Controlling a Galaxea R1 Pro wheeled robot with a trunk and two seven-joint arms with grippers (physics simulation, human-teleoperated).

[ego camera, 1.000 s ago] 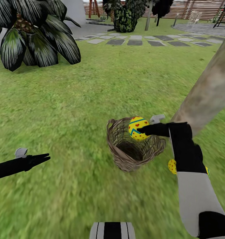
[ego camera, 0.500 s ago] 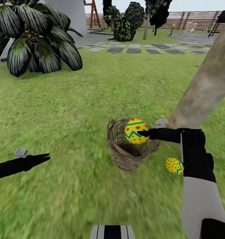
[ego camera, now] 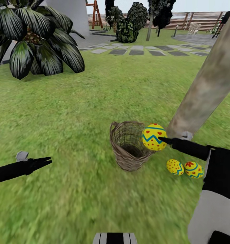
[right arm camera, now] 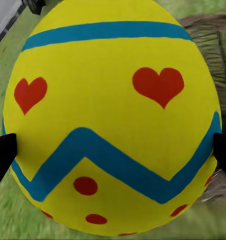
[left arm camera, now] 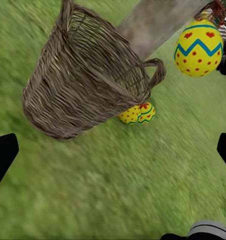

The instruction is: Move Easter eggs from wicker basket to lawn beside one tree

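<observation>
My right gripper (ego camera: 162, 139) is shut on a yellow Easter egg (ego camera: 153, 137) with a blue zigzag and red hearts, held above the right rim of the wicker basket (ego camera: 128, 145). In the right wrist view the egg (right arm camera: 113, 117) sits between both fingertips. Two more eggs (ego camera: 175, 166) (ego camera: 193, 169) lie side by side on the lawn (ego camera: 77, 112) at the foot of the grey-brown tree trunk (ego camera: 206, 88). The basket's inside looks empty. My left gripper (ego camera: 47, 160) hovers open over the grass, far left of the basket; its view shows the basket (left arm camera: 83, 80), the held egg (left arm camera: 199, 47) and the lying eggs (left arm camera: 137, 113).
A short palm (ego camera: 37, 44) with dark fronds stands at the back left. A grey stepping-stone path (ego camera: 138, 51) crosses the far lawn, with shrubs, a slatted fence and a playset beyond. Open grass spreads left and in front of the basket.
My right gripper has carried the egg rightward, from over the basket's middle to past its right rim. As the arm shifted right, the second lying egg came into sight. The left arm stayed still.
</observation>
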